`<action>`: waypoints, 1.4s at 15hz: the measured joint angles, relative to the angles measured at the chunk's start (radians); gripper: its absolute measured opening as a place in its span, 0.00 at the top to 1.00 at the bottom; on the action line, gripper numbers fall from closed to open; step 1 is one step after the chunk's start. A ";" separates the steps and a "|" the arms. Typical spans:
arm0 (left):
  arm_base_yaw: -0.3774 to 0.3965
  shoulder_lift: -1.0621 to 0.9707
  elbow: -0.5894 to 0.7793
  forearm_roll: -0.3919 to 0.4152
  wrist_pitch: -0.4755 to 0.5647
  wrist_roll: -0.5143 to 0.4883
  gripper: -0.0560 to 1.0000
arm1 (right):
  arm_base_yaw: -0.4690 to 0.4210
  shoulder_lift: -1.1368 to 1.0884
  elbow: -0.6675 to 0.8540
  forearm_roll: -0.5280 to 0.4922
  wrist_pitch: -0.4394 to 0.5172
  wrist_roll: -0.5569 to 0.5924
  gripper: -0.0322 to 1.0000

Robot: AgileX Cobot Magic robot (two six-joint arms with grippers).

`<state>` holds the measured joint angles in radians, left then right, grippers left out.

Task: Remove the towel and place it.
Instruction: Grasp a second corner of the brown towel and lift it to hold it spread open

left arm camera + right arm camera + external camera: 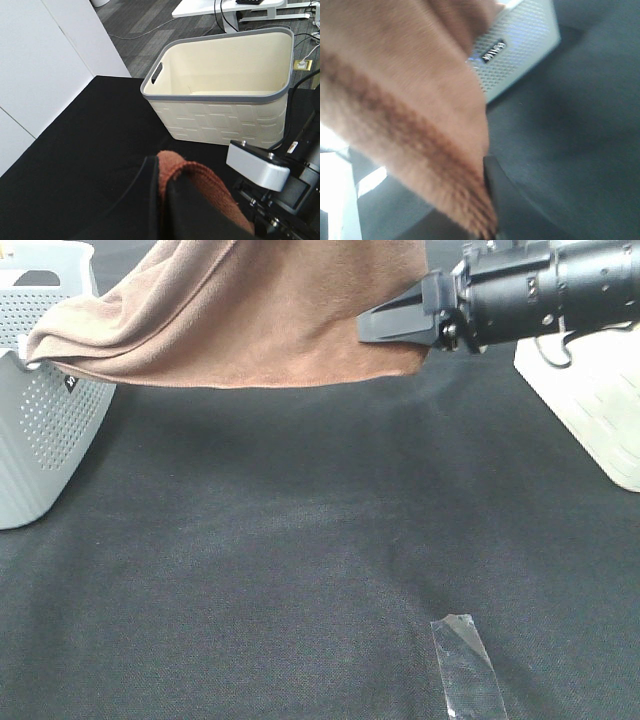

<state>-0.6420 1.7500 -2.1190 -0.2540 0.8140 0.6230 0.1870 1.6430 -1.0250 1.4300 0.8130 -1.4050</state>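
Note:
The brown plush towel (250, 320) hangs stretched in the air above the black table's far side, and its left end droops by the grey basket. My right gripper (372, 326) is shut on the towel's right edge. In the right wrist view the towel (395, 90) fills the upper left part of the frame, and one black finger (492, 190) shows beneath it. In the left wrist view my left gripper (162, 200) is shut on a bunched fold of the towel (200, 185). The left gripper is out of the exterior view.
A grey perforated basket (40, 430) stands at the left edge and also shows in the right wrist view (520, 45). A cream basket (590, 400) stands at the right, seen empty in the left wrist view (225, 95). A strip of clear tape (468, 665) lies on the black cloth (300, 540).

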 joint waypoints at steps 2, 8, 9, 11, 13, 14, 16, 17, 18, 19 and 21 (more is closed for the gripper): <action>0.000 0.000 0.000 0.006 0.003 0.000 0.95 | 0.000 -0.064 -0.027 -0.096 -0.047 0.161 0.96; 0.000 0.000 0.000 0.073 0.001 0.000 0.95 | 0.000 -0.124 -0.472 -0.878 0.046 0.893 0.96; 0.000 0.000 0.000 0.107 -0.002 -0.001 0.95 | 0.000 -0.124 -0.541 -0.987 0.077 0.957 0.96; 0.000 0.000 0.000 0.187 -0.033 -0.001 0.95 | 0.000 -0.124 -0.663 -1.099 0.102 1.009 0.96; 0.000 0.000 0.000 0.275 -0.091 -0.001 0.95 | 0.000 -0.115 -0.766 -1.139 0.102 1.005 0.96; 0.000 0.000 0.000 0.325 -0.116 -0.002 0.95 | 0.000 -0.104 -0.811 -1.148 0.102 1.000 0.96; 0.000 0.002 0.000 0.413 -0.177 -0.002 0.95 | 0.000 -0.060 -0.905 -1.170 0.093 0.992 0.96; 0.000 0.008 0.000 0.444 -0.211 -0.002 0.95 | 0.000 -0.031 -0.944 -1.180 0.074 0.981 0.96; 0.008 0.021 0.000 0.480 -0.249 -0.020 0.95 | 0.000 -0.004 -0.979 -1.190 0.053 0.971 0.96; 0.026 0.037 0.000 0.498 -0.291 -0.054 0.95 | 0.000 0.020 -1.010 -1.193 0.022 0.965 0.96; 0.091 0.060 0.000 0.504 -0.406 -0.146 0.95 | 0.000 0.065 -1.059 -1.202 -0.085 0.948 0.96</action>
<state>-0.5510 1.8100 -2.1190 0.2500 0.4080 0.4770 0.1870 1.7080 -2.0840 0.2280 0.7280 -0.4570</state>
